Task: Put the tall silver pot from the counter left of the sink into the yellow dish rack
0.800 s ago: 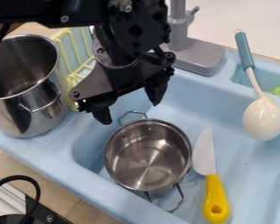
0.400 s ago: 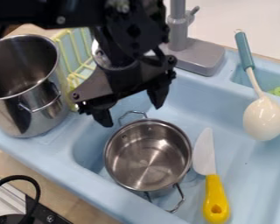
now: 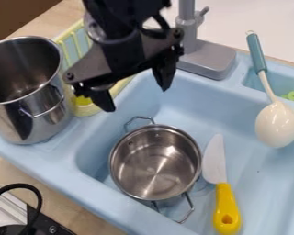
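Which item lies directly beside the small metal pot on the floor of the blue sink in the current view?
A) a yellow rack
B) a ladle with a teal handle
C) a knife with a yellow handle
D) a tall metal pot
C: the yellow-handled knife lies right next to the small pot, its pale blade alongside the pot's rim.

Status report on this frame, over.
Gripper open, empty, above sink. Small metal pot upright in it, mouth uncovered. Knife close alongside.
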You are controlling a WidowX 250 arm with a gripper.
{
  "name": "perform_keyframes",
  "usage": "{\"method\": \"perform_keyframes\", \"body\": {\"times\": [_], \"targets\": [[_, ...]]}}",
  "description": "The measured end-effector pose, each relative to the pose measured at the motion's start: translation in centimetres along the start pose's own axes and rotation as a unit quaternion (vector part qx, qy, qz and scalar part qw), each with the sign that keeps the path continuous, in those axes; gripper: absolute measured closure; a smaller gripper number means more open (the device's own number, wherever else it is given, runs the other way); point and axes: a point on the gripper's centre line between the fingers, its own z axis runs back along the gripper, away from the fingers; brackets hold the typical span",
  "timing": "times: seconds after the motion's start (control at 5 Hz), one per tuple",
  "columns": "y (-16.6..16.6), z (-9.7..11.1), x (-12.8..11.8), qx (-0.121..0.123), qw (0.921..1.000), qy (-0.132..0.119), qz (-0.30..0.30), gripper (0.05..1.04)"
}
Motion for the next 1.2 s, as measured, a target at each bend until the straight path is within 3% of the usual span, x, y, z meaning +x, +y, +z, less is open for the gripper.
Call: {"method": "perform_keyframes", "body": {"times": [0.4, 0.6, 0.8, 1.0, 1.2], "targets": [[-0.3, 2.6, 1.3, -0.006, 0.9988, 0.049, 0.003, 0.087], [0.1, 3.8, 2.0, 0.011, 0.9968, 0.079, 0.005, 0.087], [0.9, 4.6, 2.9, 0.031, 0.9954, 0.087, -0.025, 0.087], [2.2, 4.8, 3.4, 0.076, 0.9933, 0.072, -0.048, 0.087], [2.8, 5.0, 3.7, 0.104, 0.9901, 0.05, -0.081, 0.087]]}}
